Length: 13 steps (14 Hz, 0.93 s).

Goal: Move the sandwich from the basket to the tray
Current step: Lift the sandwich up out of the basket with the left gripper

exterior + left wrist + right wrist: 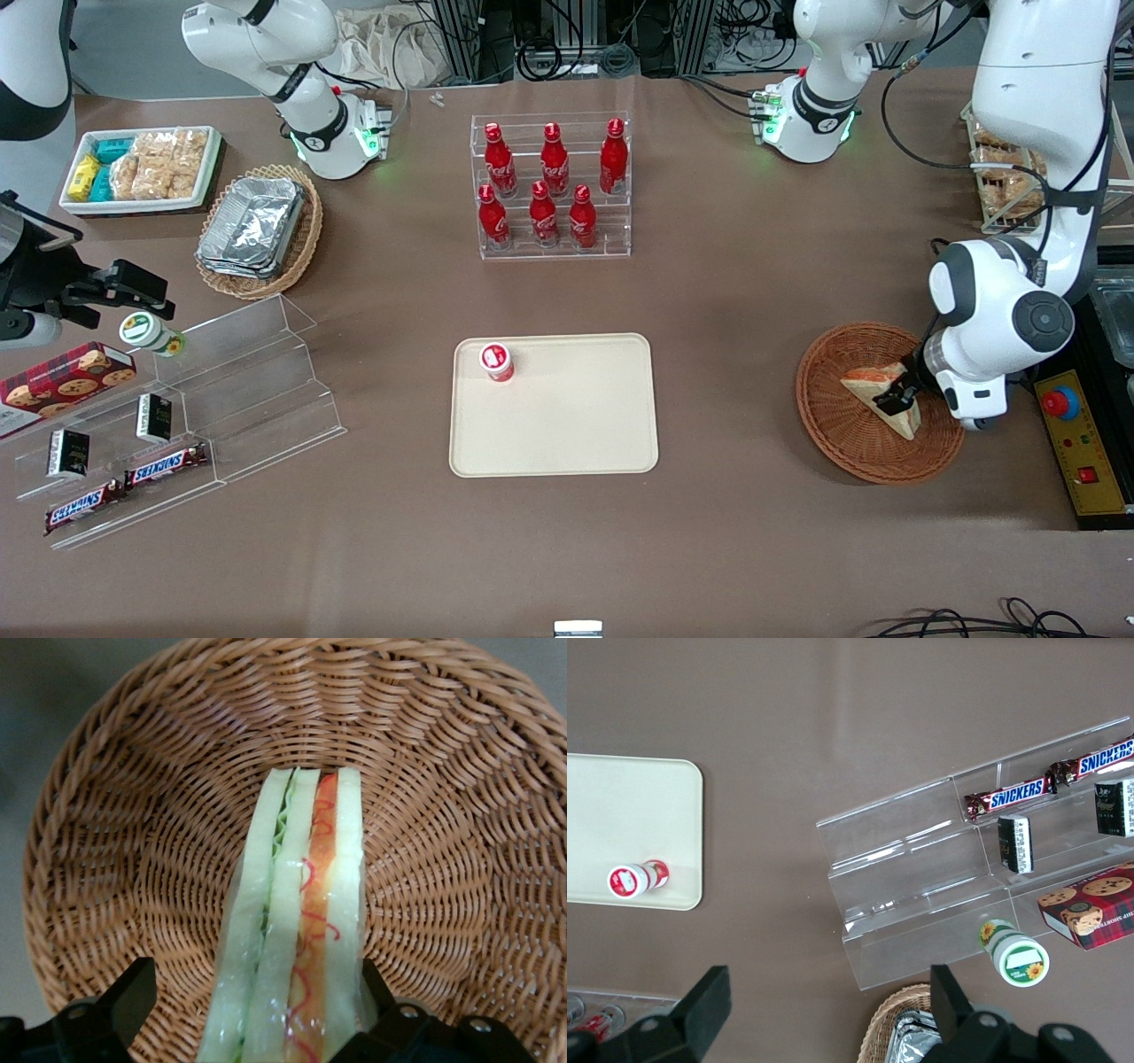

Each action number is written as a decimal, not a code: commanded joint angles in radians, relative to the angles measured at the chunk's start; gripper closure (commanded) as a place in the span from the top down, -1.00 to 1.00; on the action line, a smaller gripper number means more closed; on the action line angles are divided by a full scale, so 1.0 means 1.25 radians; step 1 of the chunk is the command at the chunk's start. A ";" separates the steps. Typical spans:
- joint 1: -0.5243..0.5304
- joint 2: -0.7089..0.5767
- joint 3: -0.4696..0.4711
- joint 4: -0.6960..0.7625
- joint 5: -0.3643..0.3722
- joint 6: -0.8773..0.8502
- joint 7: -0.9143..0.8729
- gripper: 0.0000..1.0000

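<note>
Layered triangular sandwich (292,930) between open fingers (133,992) in woven basket (133,815)

The word SNICKERS can be read on two candy bars (166,465) (83,505) lying on the clear shelf (239,399). The red bottles (554,159) have white writing, too small to read.

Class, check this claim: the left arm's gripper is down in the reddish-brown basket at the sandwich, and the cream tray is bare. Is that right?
Not quite. The gripper is indeed down in the basket at the sandwich, but the tray is not bare: the front view shows a small red-and-white bottle standing on it.
</note>
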 commanded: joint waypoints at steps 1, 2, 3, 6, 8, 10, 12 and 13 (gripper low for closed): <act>-0.002 0.028 -0.003 0.005 0.008 0.057 -0.025 0.15; -0.002 0.025 -0.003 0.005 0.008 0.057 -0.025 -0.59; -0.002 0.016 -0.003 0.005 0.008 0.053 -0.018 -0.93; -0.002 -0.082 -0.003 0.018 0.011 -0.052 0.005 -1.00; -0.003 -0.143 -0.005 0.101 0.009 -0.274 0.116 -1.00; -0.012 -0.151 -0.010 0.221 0.006 -0.482 0.198 -1.00; -0.021 -0.152 -0.060 0.291 -0.008 -0.571 0.268 -1.00; -0.024 -0.151 -0.096 0.306 -0.008 -0.589 0.286 -1.00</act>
